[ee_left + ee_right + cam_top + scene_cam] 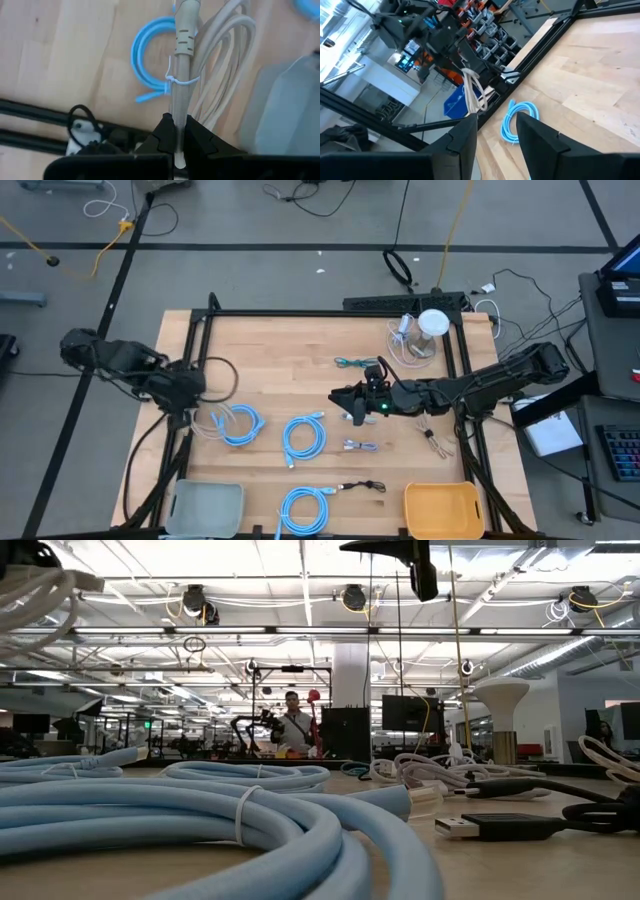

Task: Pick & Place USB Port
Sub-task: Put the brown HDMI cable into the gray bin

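A coil of whitish-grey USB cable [210,60], bound with a white zip tie, hangs over the table's left side, and my left gripper [179,137] is shut on it. The right wrist view shows the coil [472,92] dangling under that arm, and it also fills the low view's top left corner [40,590]. My right gripper [495,117] stands open and level above the table's middle [350,408], with nothing between its fingers. A grey-green bin [208,508] sits at the near left and a yellow bin [443,510] at the near right. My left gripper pinches one straight strand of the cable [179,107] between its two fingers, just short of the zip tie [180,80]. The fingers come from above, slanting steeply down. The coil hangs below them, lifted clear of the table, its loops slack.
Several light blue cable coils [303,435] lie on the wood between the arms. A black USB cable [362,486] lies near the front and small cables [360,445] at the middle. A white stand [432,325] with cords occupies the far right. A black frame [200,330] borders the table.
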Tool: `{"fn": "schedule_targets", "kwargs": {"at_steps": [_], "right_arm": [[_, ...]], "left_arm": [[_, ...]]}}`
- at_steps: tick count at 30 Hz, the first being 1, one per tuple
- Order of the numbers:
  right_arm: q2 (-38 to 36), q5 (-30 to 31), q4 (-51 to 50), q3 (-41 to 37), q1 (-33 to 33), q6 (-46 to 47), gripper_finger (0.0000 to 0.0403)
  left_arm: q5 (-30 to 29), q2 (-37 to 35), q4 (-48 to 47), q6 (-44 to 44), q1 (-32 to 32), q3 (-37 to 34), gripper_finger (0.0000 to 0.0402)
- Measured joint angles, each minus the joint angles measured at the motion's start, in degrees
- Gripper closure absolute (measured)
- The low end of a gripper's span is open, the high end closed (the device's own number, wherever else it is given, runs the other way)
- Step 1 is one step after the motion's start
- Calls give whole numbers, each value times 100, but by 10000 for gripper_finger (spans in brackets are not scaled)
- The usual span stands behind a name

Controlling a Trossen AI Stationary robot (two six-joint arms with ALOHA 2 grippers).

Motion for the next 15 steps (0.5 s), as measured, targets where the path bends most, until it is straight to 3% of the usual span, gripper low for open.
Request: {"fn": "schedule_targets", "kwargs": {"at_steps": [7,15], "right_arm": [[0,-1,-2,0,-46,2,269],[0,-3,-13,0,-48,109,269]], "left_arm": [[-808,-180,8,-728,-851,4,390],[-1076,463,11,157,-1300,5,390]]}}
